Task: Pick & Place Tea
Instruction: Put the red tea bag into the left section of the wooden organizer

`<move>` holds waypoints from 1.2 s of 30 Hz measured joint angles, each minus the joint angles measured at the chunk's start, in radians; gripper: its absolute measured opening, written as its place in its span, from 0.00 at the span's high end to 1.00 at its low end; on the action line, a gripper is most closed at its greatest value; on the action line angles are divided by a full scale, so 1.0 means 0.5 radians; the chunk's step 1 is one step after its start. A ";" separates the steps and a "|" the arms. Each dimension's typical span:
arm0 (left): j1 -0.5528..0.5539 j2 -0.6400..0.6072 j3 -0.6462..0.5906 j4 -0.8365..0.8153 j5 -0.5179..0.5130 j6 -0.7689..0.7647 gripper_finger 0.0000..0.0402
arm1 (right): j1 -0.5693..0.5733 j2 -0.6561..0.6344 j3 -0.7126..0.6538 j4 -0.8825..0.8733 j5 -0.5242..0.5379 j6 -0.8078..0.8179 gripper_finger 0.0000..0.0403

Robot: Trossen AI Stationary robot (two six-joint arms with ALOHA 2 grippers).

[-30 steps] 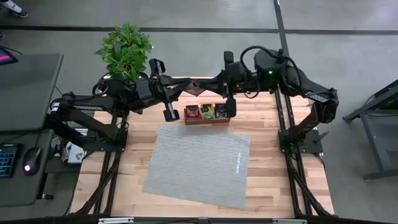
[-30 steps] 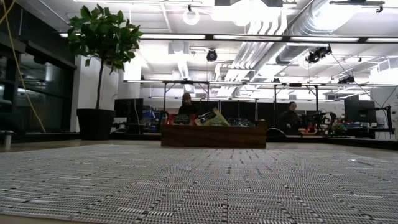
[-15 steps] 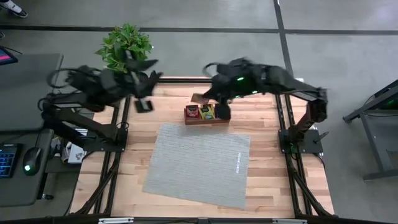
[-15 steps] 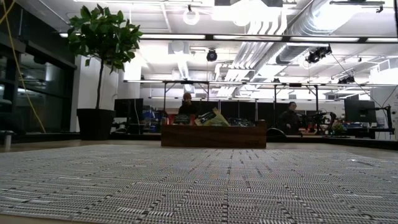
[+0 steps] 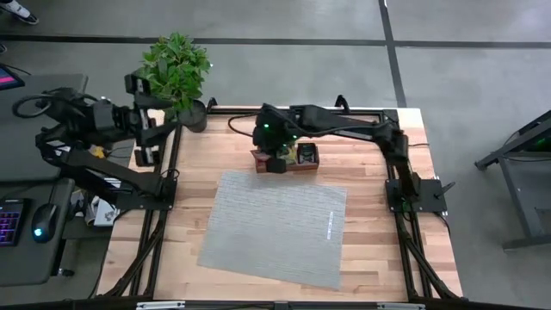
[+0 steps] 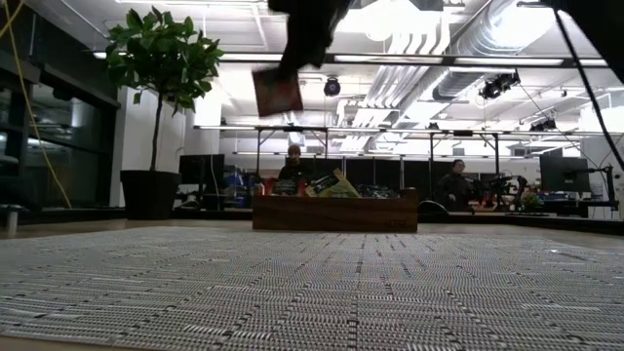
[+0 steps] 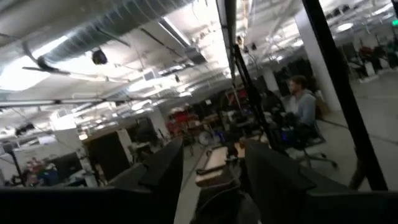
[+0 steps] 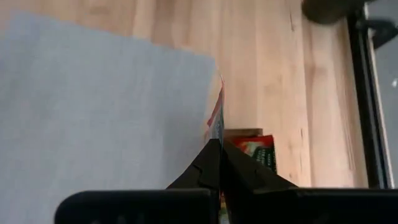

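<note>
My right gripper reaches over the left end of the brown wooden tray and is shut on a red tea sachet. The sachet hangs high above the table and shows edge-on in the right wrist view. More tea sachets, red, yellow and dark, stand in the tray, which sits just beyond the grey mat. My left gripper is open and holds nothing. It is drawn back past the table's left edge and points out into the room. My right gripper pinches the red sachet's top edge between its two shut fingers. They come from above, slanting down. The sachet hangs below them, a little tilted, clear of the tray and the mat.
A potted plant stands at the table's far left corner. Bare wood lies on both sides of the mat and to the tray's right. People sit in the room behind, one showing in the left wrist view.
My right gripper has swung from the tray's right end toward its left end, sunk and tipped downward, carrying the red sachet, which now shows in the low view. My left gripper has drawn back from near the tray toward and past the table's left edge.
</note>
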 joint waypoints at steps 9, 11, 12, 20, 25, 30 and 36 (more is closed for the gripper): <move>-0.181 0.066 -0.004 -0.049 -0.035 0.088 0.58 | -0.150 0.209 0.000 0.131 -0.042 0.043 1.00; -0.204 0.063 -0.005 -0.037 -0.035 0.116 0.58 | -0.170 0.237 0.000 0.140 -0.117 0.029 1.00; -0.214 0.060 -0.005 -0.024 -0.036 0.127 0.58 | -0.175 0.248 0.000 0.169 -0.141 0.021 1.00; -0.224 0.029 -0.005 -0.030 0.012 0.162 0.58 | -0.204 0.205 -0.210 0.546 -0.305 0.032 1.00; -0.224 0.000 -0.003 -0.051 0.038 0.162 0.58 | -0.201 0.056 -0.593 0.872 -0.290 0.060 1.00; -0.224 0.002 -0.002 -0.061 0.042 0.163 0.58 | -0.216 -0.156 -0.979 1.231 -0.291 0.144 1.00; -0.221 0.010 -0.003 -0.067 0.041 0.181 0.58 | -0.272 -0.211 -1.193 1.337 -0.280 0.155 1.00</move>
